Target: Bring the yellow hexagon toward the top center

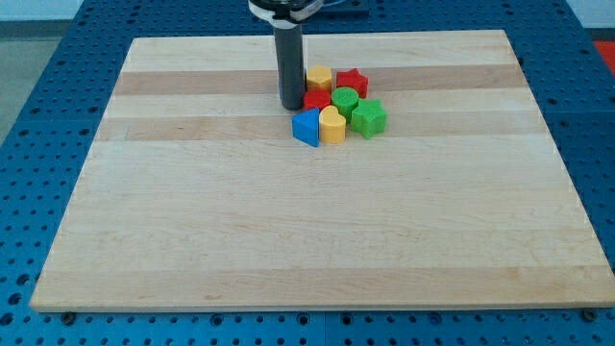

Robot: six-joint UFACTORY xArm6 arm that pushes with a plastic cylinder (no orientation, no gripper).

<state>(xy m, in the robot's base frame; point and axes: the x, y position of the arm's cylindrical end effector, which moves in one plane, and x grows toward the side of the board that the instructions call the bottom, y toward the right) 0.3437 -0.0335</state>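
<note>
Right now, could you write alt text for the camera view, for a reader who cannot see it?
My tip rests at the left edge of a block cluster near the wooden board's top centre, beside the yellow hexagon. The cluster also holds red, green, blue and yellow blocks.

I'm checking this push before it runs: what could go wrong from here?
1. The yellow hexagon is close to the red star and a red block, so a push may drag them along.
2. My tip sits at the hexagon's left, which suits a sideways shove, not an upward one.
3. The hexagon is already near the board top edge; overshoot could drop it.
</note>
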